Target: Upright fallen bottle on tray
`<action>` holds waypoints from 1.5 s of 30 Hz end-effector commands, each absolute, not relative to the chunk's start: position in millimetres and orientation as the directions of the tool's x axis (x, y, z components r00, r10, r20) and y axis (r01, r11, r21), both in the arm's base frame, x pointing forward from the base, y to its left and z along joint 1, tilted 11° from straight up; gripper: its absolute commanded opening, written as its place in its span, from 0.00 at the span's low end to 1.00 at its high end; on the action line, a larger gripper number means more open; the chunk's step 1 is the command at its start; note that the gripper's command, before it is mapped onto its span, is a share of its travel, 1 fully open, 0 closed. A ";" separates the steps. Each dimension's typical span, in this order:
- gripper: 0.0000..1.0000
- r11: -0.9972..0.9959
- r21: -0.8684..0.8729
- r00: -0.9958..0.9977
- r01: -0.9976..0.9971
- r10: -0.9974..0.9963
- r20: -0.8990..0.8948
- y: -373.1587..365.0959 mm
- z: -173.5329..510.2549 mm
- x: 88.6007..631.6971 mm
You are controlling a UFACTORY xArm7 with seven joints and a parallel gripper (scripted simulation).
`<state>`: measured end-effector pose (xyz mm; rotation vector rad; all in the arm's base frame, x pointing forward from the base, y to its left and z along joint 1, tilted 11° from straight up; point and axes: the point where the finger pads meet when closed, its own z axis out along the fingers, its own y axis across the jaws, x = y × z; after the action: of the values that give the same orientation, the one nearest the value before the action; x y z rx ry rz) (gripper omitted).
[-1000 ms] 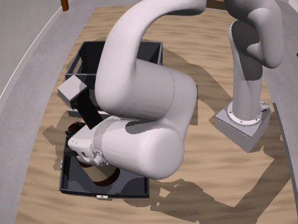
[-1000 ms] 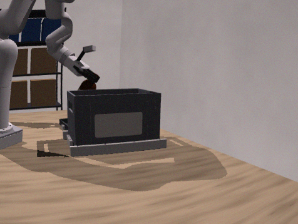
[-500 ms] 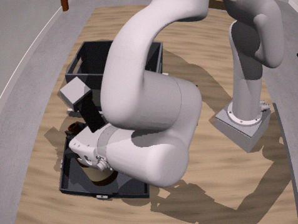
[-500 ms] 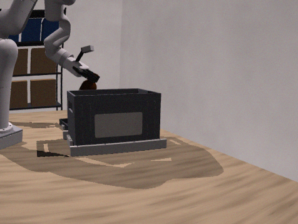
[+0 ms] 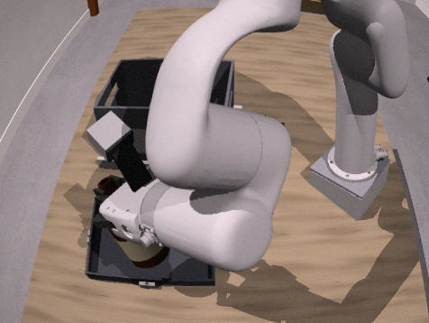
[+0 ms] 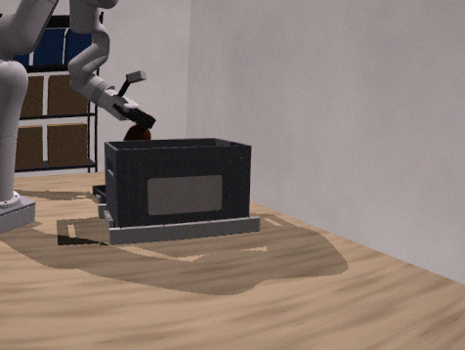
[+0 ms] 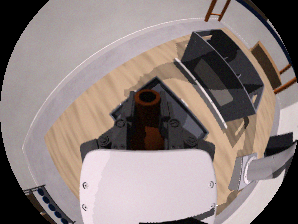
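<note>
Brown glass-coloured bottle [image 7: 148, 119] up in the air, pinched in the gripper [image 6: 142, 118], and it's hanging above the dark tray [image 5: 96, 263] beside the crate [image 6: 178, 183]! From the wrist view the neck points towards the camera, mouth open away from the tray floor side, with the dark fingers clamped on either flank of the body. That side grip looks chosen so the arm [image 5: 203, 149] can swing the bottle round to vertical without shifting its hold. From outside, only the rounded brown end shows just over the crate's rim, tilted, not yet upright. The bottle is clear of the crate wall and off the tray, so neither seems disturbed; both sit flat on the wooden table [image 6: 293, 303]. My read: the tilt still has to be taken out before setting down. Any writing? None legible: a plain cream label on the bottle, and just 1 plain pale panel [image 6: 185, 195] on the crate's side.
</note>
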<state>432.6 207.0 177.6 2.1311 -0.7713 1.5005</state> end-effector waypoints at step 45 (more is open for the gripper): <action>0.00 -0.759 0.018 0.134 -0.651 -0.091 0.987 209.2 178.7 431.8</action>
<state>431.5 207.9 177.1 1.9772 -0.7118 1.6519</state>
